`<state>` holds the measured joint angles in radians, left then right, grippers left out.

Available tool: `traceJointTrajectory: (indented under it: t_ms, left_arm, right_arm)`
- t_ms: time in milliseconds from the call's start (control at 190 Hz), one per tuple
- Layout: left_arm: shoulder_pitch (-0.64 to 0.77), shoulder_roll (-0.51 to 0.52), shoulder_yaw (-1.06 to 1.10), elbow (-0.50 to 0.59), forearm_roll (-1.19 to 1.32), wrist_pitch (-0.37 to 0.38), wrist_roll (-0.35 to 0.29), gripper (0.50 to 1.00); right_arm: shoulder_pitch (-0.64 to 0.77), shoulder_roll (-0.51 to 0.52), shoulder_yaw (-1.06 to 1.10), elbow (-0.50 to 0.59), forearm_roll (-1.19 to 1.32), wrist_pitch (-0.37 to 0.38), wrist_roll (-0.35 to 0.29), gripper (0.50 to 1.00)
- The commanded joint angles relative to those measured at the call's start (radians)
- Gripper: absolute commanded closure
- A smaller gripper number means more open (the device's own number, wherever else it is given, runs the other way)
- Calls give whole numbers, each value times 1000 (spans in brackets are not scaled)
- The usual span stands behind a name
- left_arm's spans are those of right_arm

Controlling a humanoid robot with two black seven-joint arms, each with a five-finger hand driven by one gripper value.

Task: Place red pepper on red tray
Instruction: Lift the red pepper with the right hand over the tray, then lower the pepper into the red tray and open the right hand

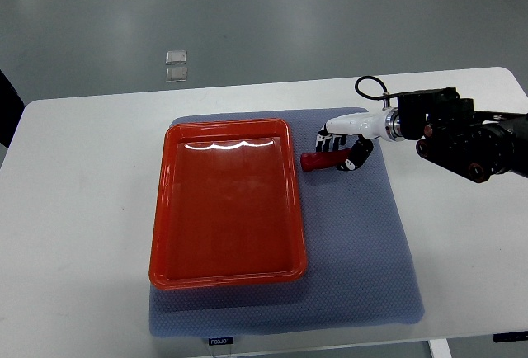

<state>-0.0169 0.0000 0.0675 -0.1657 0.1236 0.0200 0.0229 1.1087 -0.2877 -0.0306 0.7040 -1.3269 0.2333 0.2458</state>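
Observation:
The red pepper (315,161) lies on the blue-grey mat just right of the red tray's (165,209) upper right corner. It is small, dark red and elongated, pointing left toward the tray. My right hand (340,150) comes in from the right edge. Its black fingers (329,138) curl over the far side of the pepper and the thumb sits on the near side, so it is closed around the pepper's right end. The pepper still looks low, at mat level. The tray holds nothing. The left arm is out of view.
The blue-grey mat (363,259) covers the middle of the white table (74,209), with the tray on its left half. Two small clear squares (176,65) lie on the floor beyond the table. A dark object (7,106) shows at the left edge.

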Motion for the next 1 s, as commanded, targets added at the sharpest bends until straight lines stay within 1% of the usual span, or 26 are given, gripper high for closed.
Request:
traceJointTrajectory:
  t_ms: [0,5,47,89,131,425,614,667,745,782,835,887,892,992]
  left_arm:
    - [0,0,0,0,-1,0,0,500]
    - [0,0,0,0,1,0,0,500]
    - [0,0,0,0,-1,0,0,500]
    - [0,0,0,0,-1,0,0,500]
    - [0,0,0,0,-1,0,0,500]
    - [0,0,0,0,1,0,0,500]
    - [0,0,0,0,-1,0,0,500]
    - [0,0,0,0,-1,0,0,500]
    - [0,0,0,0,-1,0,0,500]
    - [0,0,0,0,-1,0,0,500]
    - [0,0,0,0,1,0,0,500]
    - [0,0,0,0,1,0,0,500]
    - [0,0,0,0,1,0,0,500]
    - [0,0,0,0,-1,0,0,500]
  right_arm:
    - [2,-1,0,0,0,0,0,901]
    - [3,-1,0,0,0,1,0,932]
    - [5,-1,0,0,0,1,1,961]
    - [5,-1,0,0,0,3,0,975]
    - [6,-1,1,0,0,9,1,1000]
    - [14,-7,9,0,9,14,3,1000]
    - [56,-8,29,0,28,14,15,1000]
    - [79,-5,43,2,37,15,29,1000]
    - [99,4,55,5,46,18,76,1000]
    - [114,27,55,9,46,21,98,1000]
    - [128,67,54,9,46,21,110,1000]
    - [128,67,54,9,46,21,110,1000]
    - [134,103,54,12,45,21,113,1000]
    - [135,167,46,12,41,20,112,1000]
